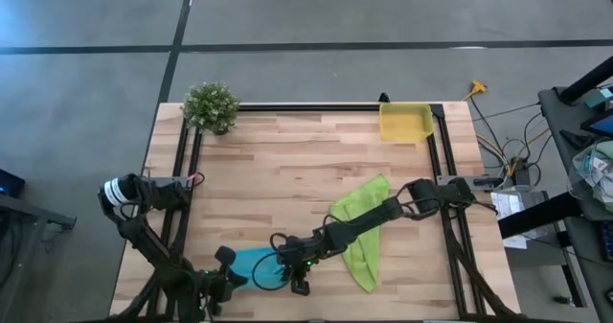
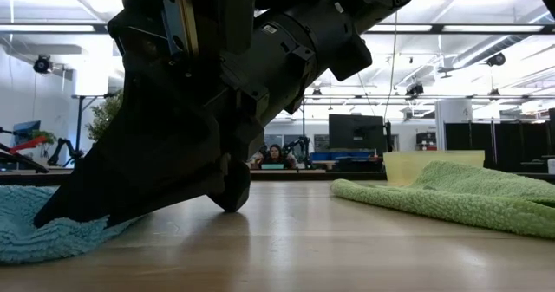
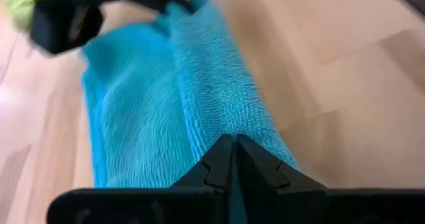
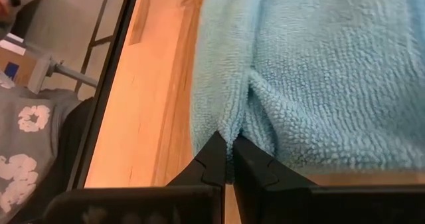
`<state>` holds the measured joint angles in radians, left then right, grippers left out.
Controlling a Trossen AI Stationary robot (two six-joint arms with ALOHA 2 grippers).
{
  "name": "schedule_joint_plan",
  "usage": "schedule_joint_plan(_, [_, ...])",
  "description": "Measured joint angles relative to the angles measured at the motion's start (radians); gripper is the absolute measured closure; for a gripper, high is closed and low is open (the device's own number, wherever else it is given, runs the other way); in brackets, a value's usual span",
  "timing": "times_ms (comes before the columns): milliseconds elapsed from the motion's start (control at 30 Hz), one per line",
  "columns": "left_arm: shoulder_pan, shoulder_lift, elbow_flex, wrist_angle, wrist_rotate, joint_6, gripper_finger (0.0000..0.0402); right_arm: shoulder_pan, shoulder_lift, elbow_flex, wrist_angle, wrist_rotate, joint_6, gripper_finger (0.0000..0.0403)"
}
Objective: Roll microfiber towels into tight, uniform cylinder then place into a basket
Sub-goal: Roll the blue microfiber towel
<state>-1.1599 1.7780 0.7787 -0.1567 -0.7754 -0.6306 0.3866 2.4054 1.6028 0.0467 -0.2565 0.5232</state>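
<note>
Dark fingers of the right gripper (image 4: 224, 159) pinched a fold of the soft turquoise-blue microfiber towel (image 1: 251, 264) at the table's six o'clock edge; the left gripper (image 3: 230, 159) clamped its opposite edge. The lime-green towel (image 1: 364, 229) lay at four o'clock, the bright-yellow plastic basket (image 1: 404, 123) at one.

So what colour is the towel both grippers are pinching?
Turquoise-blue towel, clearest in the left wrist view.

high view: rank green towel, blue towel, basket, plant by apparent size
1. green towel
2. blue towel, partly hidden by both pincers, so unsure
3. basket and plant, about alike
</note>
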Motion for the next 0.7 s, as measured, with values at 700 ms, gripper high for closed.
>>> schedule_joint_plan(700, [0.002,0.032,-0.008,-0.025,0.048,-0.092,0.0391,0.019,-0.058,-0.008,-0.030,0.071,-0.197,0.0310])
